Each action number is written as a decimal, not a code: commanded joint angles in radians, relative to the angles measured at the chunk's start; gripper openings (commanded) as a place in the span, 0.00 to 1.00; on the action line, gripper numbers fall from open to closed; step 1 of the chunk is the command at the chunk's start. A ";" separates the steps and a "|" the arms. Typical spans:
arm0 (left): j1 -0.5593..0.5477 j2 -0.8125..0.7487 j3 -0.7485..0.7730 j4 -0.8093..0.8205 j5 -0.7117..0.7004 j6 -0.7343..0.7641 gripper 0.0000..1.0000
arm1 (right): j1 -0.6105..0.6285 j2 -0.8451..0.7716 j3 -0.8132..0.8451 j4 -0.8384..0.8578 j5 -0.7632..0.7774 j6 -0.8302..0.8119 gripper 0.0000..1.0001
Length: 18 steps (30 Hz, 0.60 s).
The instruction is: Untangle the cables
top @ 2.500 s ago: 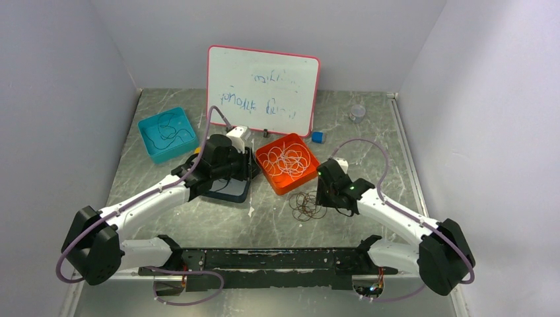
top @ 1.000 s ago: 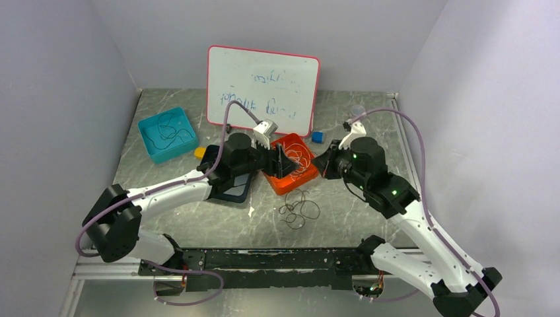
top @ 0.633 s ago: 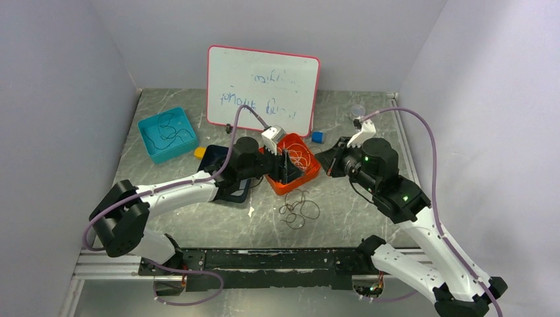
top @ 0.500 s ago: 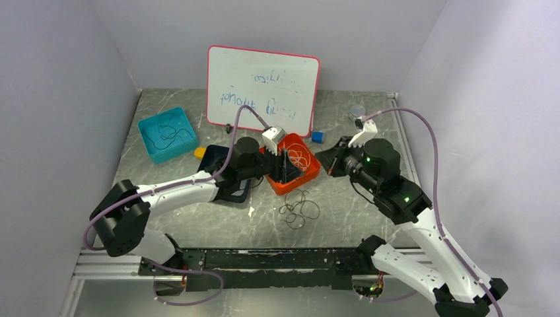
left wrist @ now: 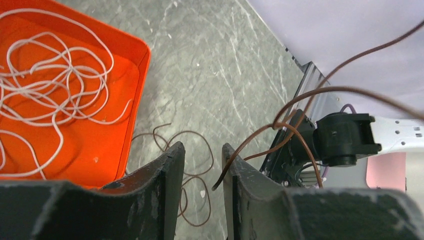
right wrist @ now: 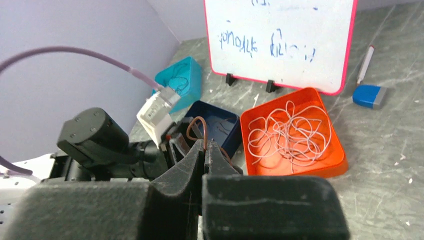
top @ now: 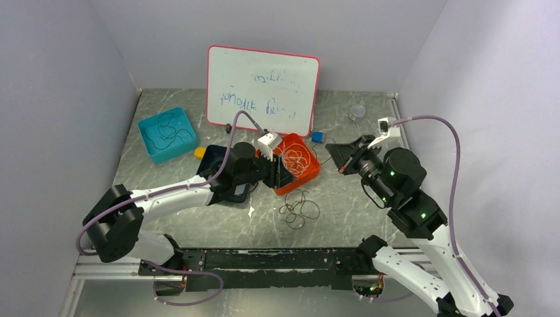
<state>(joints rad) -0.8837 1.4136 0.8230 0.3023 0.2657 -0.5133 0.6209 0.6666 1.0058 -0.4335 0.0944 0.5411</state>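
Two grippers we recorded: the right gripper (right wrist: 204, 150), jaws together, clamped on the brown cable (right wrist: 196, 119); the left gripper (left wrist: 202, 152), jaws apart, a brown end showing in the gap. Remaining brown loops lay on the table (top: 350, 211) just beside the orange tray (right wrist: 295, 170) holding white cables (right wrist: 287, 131).

Both the left tool (left wrist: 202, 150) and the right tool (right wrist: 205, 145) are black. A dark brown cable (right wrist: 204, 131) loops from the right tool's tips. Beside the left tool, white cables (left wrist: 45, 95) lie in an orange tray (left wrist: 142, 65) on a grey, white-veined worktop (left wrist: 215, 60). Beyond the right tool: navy tray (right wrist: 220, 125), teal tray (right wrist: 192, 85), pink-framed whiteboard (right wrist: 280, 30) with blue writing.
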 commanded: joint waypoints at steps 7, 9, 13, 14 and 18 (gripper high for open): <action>-0.006 -0.076 -0.062 -0.061 -0.019 0.005 0.39 | -0.006 -0.032 0.002 0.084 0.034 -0.021 0.00; -0.005 -0.095 -0.060 -0.089 -0.019 0.005 0.39 | -0.005 -0.007 0.003 0.087 0.002 -0.035 0.00; -0.004 -0.154 -0.039 -0.192 -0.019 0.005 0.39 | -0.006 0.089 0.003 0.102 -0.129 -0.081 0.00; -0.003 -0.171 -0.036 -0.219 -0.019 0.005 0.39 | -0.006 0.118 0.003 0.112 -0.163 -0.088 0.00; 0.013 -0.233 -0.035 -0.321 -0.019 0.005 0.39 | -0.002 0.225 -0.048 0.209 -0.263 -0.096 0.00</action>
<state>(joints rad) -0.8833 1.2442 0.7712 0.1093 0.2642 -0.5133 0.6201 0.8124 0.9989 -0.3218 -0.0330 0.4801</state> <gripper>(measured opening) 0.388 0.017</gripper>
